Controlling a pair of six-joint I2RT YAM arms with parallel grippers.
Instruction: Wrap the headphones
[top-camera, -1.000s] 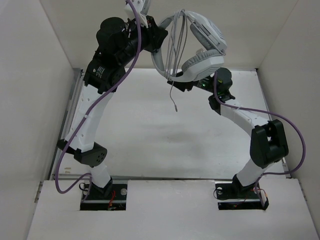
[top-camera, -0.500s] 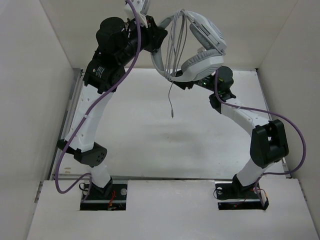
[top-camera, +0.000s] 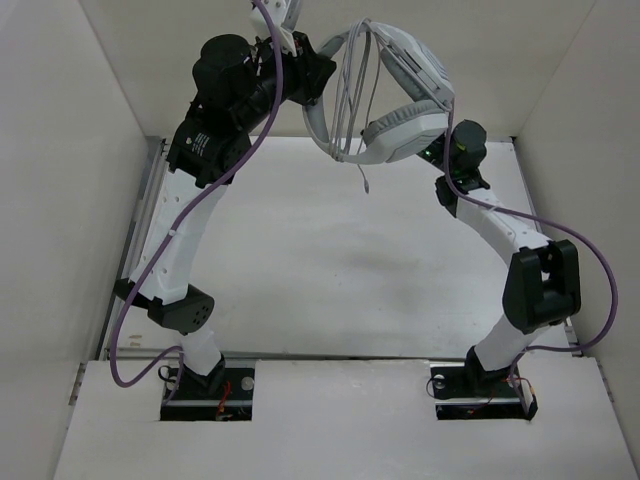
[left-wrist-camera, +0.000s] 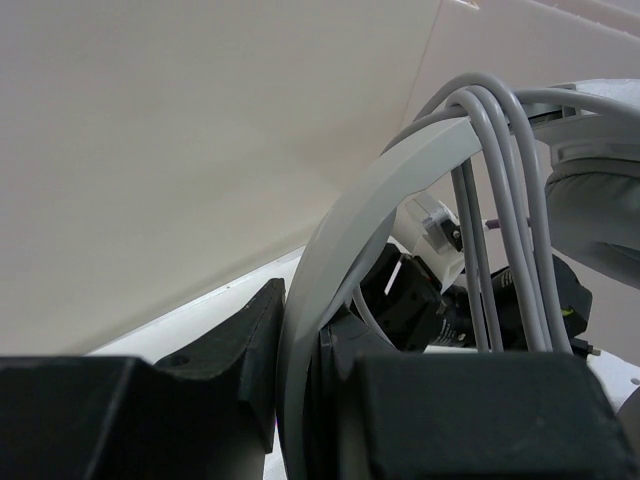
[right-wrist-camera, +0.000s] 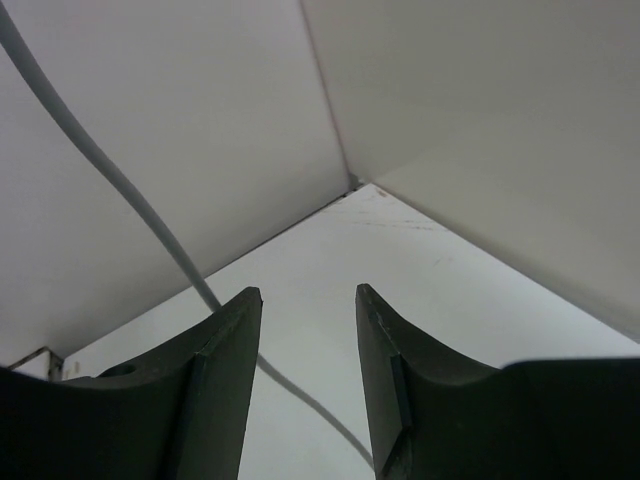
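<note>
My left claw (left-wrist-camera: 305, 360) is clamped on the headphones (top-camera: 405, 128) band, held high; my right claw (right-wrist-camera: 308, 330) gapes empty, cord (right-wrist-camera: 130, 200) hanging beyond it

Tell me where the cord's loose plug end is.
In the top view, the plug end dangles in the air just below the headphones, right of centre, left of the right arm.

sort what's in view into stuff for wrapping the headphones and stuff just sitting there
For the job: light grey-white padded over-ear headphones; their thin grey cord looped over the headband; left pincer clamping the headband; right pincer, open.
Just there: thick purple cables along the arms; white table.
</note>
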